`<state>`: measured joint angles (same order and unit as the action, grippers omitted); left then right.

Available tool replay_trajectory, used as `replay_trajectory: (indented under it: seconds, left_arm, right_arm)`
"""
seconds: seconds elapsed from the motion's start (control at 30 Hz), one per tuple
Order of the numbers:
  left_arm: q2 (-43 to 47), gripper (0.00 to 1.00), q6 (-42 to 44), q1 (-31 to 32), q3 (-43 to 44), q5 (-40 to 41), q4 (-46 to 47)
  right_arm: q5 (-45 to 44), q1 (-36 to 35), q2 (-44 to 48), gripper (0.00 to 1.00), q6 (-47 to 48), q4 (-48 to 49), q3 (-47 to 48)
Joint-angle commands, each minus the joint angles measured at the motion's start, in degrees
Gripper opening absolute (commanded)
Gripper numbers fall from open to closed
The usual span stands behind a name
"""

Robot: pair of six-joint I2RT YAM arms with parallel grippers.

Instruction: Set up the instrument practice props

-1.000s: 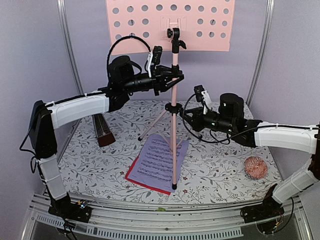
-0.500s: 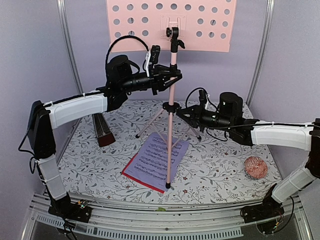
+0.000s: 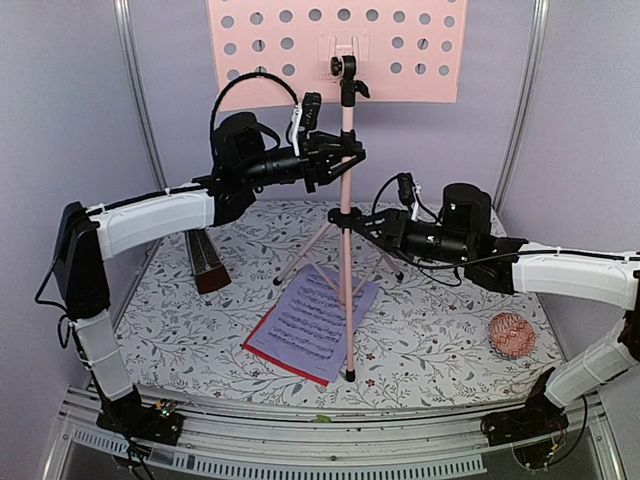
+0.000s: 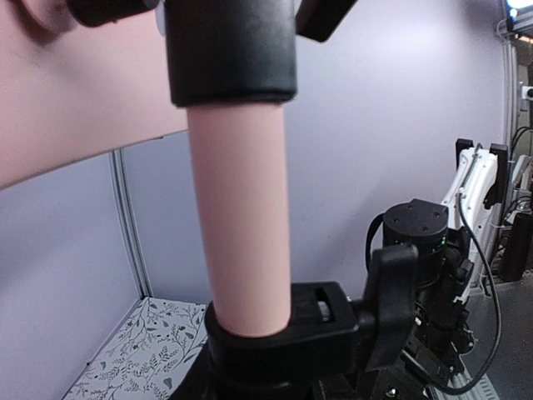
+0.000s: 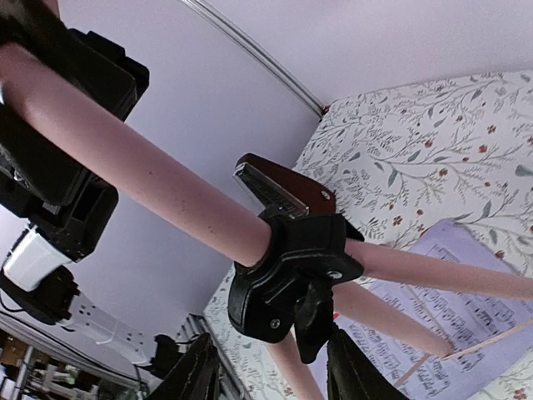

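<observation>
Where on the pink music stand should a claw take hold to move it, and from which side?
Grip the music stand pole between the top clamp and the black leg hub: round, slim, near-upright, so a claw closes across it. Come level from the left, as the left claw does; the right claw sits at the hub.

Left gripper (image 3: 347, 161) clamped, right gripper (image 3: 358, 216) spread.

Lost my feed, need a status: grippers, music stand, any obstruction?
Left gripper shut on music stand pole. Right gripper open at tripod hub. Stand upright, front leg crossing music sheets.
</observation>
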<state>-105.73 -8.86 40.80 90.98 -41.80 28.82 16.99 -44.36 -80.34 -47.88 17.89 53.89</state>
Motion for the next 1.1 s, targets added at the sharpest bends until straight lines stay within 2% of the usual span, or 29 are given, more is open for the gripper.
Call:
replay_trajectory:
  seconds: [0.0,0.1,0.2,0.37,0.57,0.8,1.07]
  left_arm:
    - [1.67,0.0,-0.6,0.29,-1.27,0.89,1.59]
    - [1.67,0.0,-0.71,0.26,-1.42,0.62,1.85]
    - [1.58,0.0,-0.8,0.25,-1.33,0.58,1.86]
    - [1.37,0.0,-1.05,0.2,-1.33,0.49,2.08]
    - [1.21,0.0,-1.33,0.25,-1.33,0.32,2.2]
    - [0.97,0.0,-1.58,0.2,-1.21,0.14,2.64]
    - [0.53,0.0,-1.85,0.25,-0.91,-0.1,2.89]
  right_arm:
    - [-9.35,-0.64,5.05,0.46,25.74,1.08,0.25]
    - [-12.1,-0.64,6.23,0.51,39.28,3.79,-1.27]
    - [-9.15,-0.64,7.02,0.54,55.05,8.58,-3.56]
    - [-8.15,-0.64,6.71,0.55,77.12,9.92,-5.23]
    - [-11.39,-0.66,4.73,0.56,102.24,11.15,-6.88]
    - [-13.57,-0.89,2.23,0.55,116.67,14.55,-8.15]
    - [-14.4,-2.33,-1.22,0.54,125.41,22.03,-9.65]
